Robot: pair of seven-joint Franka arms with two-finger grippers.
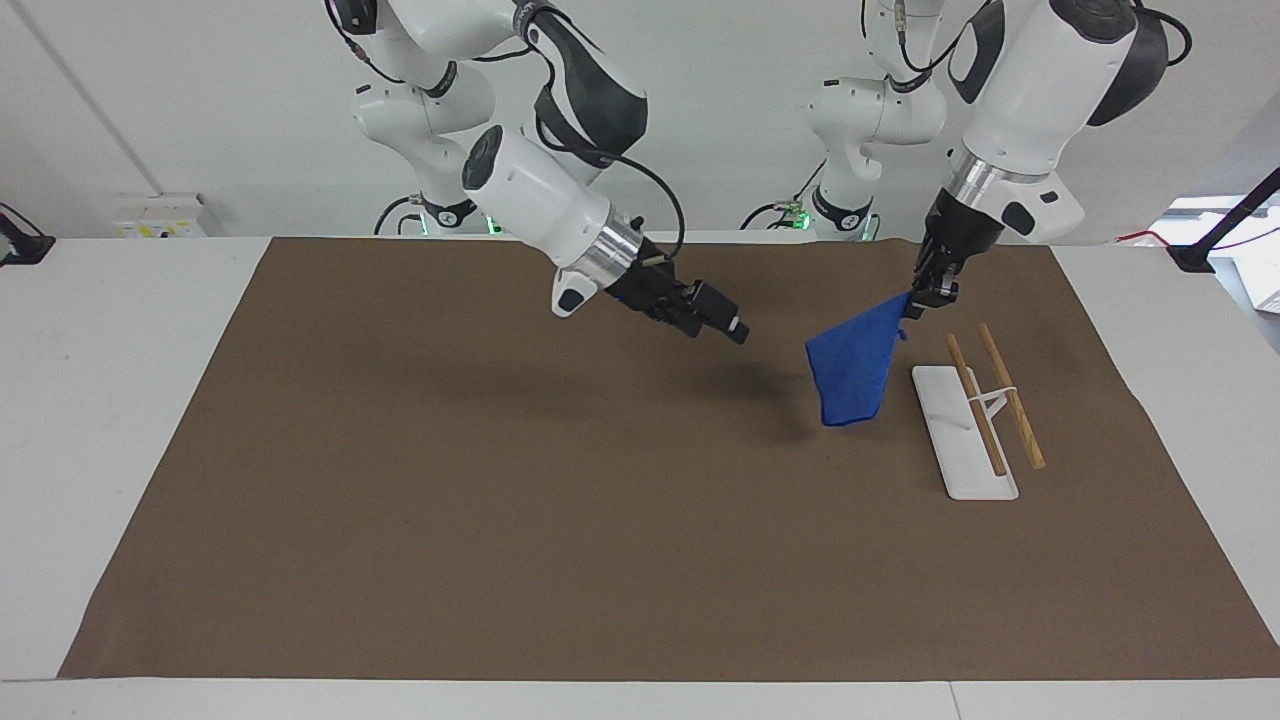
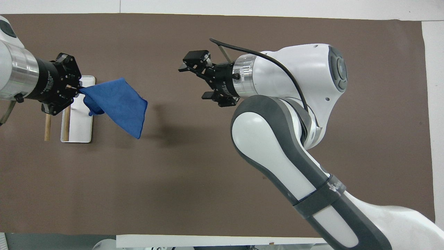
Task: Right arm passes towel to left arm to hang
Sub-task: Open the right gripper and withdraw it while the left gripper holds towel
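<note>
The blue towel (image 1: 850,370) hangs by one corner from my left gripper (image 1: 925,295), which is shut on it above the brown mat, beside the hanging rack (image 1: 945,420). In the overhead view the towel (image 2: 118,104) spreads out from the left gripper (image 2: 74,86), partly over the rack's white base (image 2: 79,125). My right gripper (image 1: 735,330) is open and empty over the middle of the mat, apart from the towel. It also shows in the overhead view (image 2: 194,80) with its fingers spread.
The rack is a white base plate with two wooden rods (image 1: 1010,400) held on a small white stand, toward the left arm's end of the table. The brown mat (image 1: 500,500) covers most of the white table.
</note>
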